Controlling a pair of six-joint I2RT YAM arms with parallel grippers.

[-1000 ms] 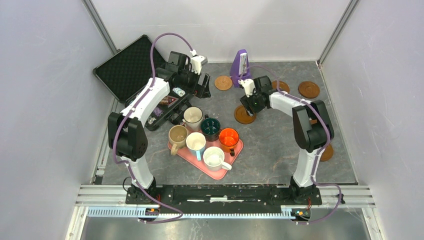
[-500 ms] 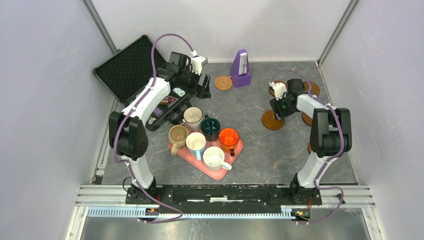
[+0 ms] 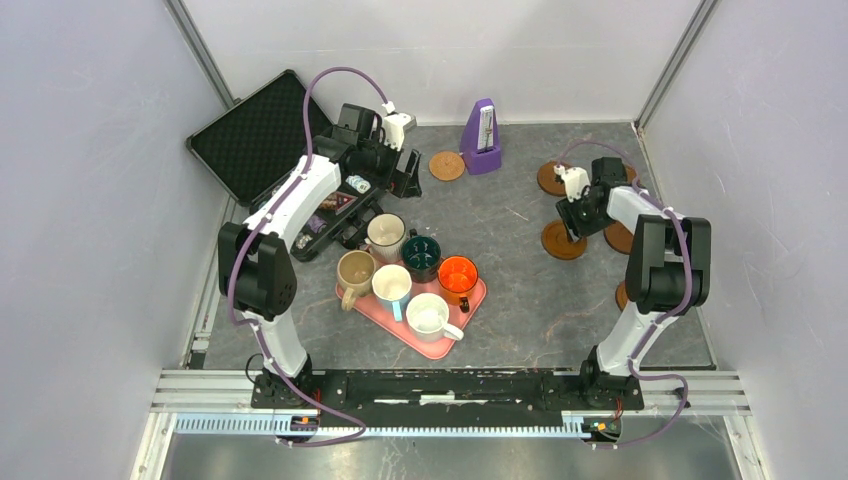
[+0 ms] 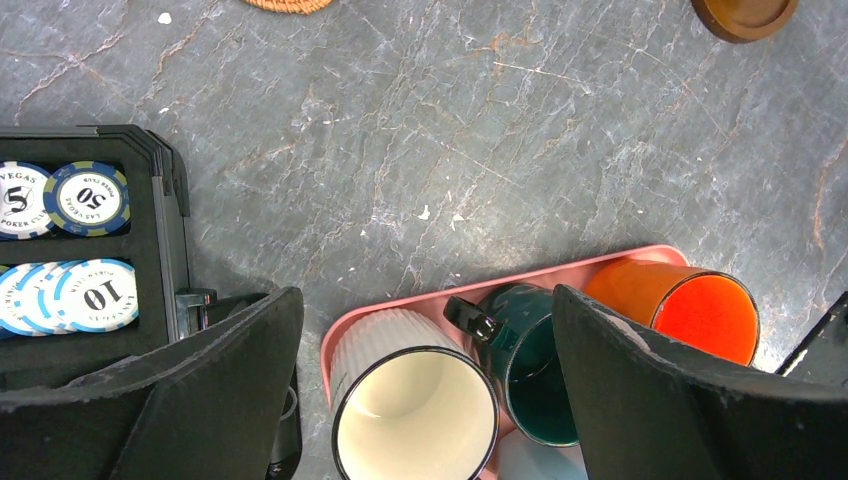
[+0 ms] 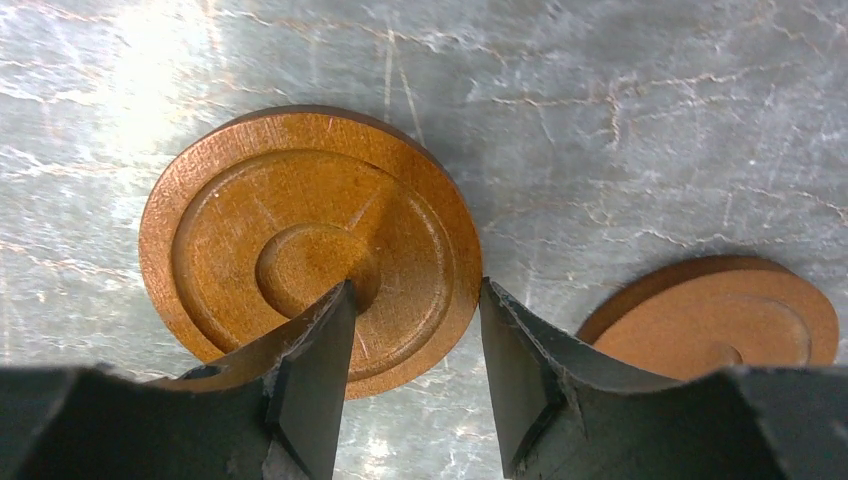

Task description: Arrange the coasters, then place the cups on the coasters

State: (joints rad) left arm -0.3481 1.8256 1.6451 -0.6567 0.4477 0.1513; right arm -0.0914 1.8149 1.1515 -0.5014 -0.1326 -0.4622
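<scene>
My right gripper (image 3: 577, 226) (image 5: 415, 295) is shut on a dark brown coaster (image 3: 562, 241) (image 5: 300, 240) lying flat on the table at the right; one finger rests in its centre and the other is at its edge. A second coaster (image 5: 720, 305) (image 3: 617, 238) lies just right of it. More coasters lie at the back (image 3: 551, 178), and a tan one (image 3: 447, 165) lies beside the metronome. Several cups stand on the pink tray (image 3: 445, 346), among them white with dark rim (image 4: 415, 420), teal (image 4: 530, 360) and orange (image 4: 690, 310). My left gripper (image 4: 422, 300) (image 3: 398, 178) hangs open above them, holding nothing.
A purple metronome (image 3: 483, 135) stands at the back centre. An open black case (image 3: 255, 135) with poker chips (image 4: 85, 195) sits at the back left. Another coaster (image 3: 622, 295) is partly hidden behind the right arm. Walls close in on both sides.
My right gripper has slid the coaster rightward across the table, from near the centre to beside the right-hand coasters. The left arm has not moved.
</scene>
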